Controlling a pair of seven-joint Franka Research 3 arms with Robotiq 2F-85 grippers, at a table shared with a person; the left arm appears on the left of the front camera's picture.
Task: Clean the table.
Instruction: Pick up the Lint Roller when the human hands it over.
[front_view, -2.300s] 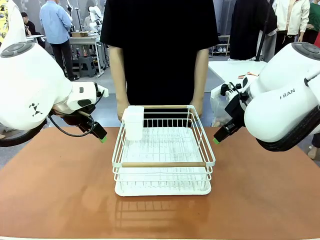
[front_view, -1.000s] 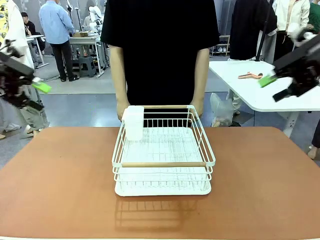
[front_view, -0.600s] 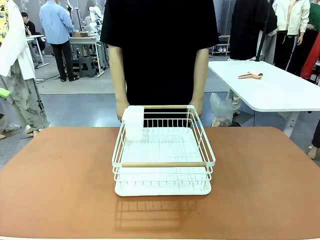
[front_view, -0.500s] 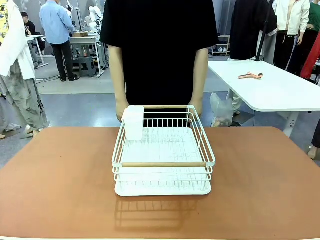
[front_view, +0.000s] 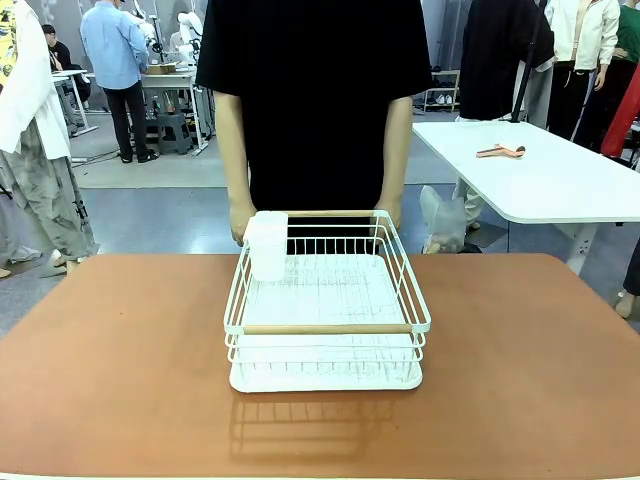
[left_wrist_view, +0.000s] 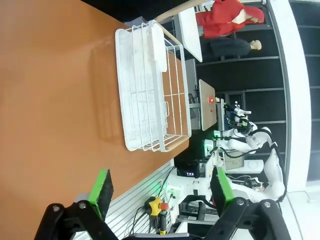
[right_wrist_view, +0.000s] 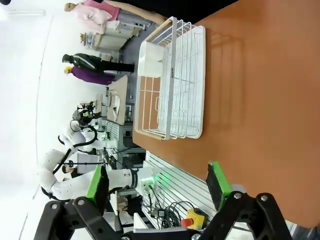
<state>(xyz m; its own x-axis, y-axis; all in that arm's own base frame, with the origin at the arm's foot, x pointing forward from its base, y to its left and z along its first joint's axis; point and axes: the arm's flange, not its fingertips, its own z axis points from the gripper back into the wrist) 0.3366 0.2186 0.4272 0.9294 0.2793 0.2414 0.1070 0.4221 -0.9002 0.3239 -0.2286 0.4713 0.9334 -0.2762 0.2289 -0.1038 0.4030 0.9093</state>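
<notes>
Reddish-brown worktop (front_view: 110, 390) spanned the foreground of the front view: matte top, rounded corners, thin pale edge on the near side. One item stood on it, a white wire dish rack (front_view: 326, 355), set at the middle and nearer the far edge, resting on a white drip tray. A wooden bar (front_view: 327, 328) ran across the rack's near rim. A white caddy (front_view: 267, 245) hung at the far corner on the robot's left.

A person (front_view: 310, 100) in a black shirt stood at the far side, directly behind the rack. Their hands (front_view: 241, 222) hung at its far rim, one by each far corner; whether they gripped it could not be told.

Left pincer (left_wrist_view: 161, 189), seen in the left wrist view: fingers wide apart, green pads facing, nothing between them, well apart from the rack. Right pincer (right_wrist_view: 157, 182), seen in the right wrist view: likewise spread, nothing held, well apart from the rack.

Beyond the worktop on the robot's right stood a white table (front_view: 540, 190) with a small orange tool (front_view: 500, 151) lying on it.
</notes>
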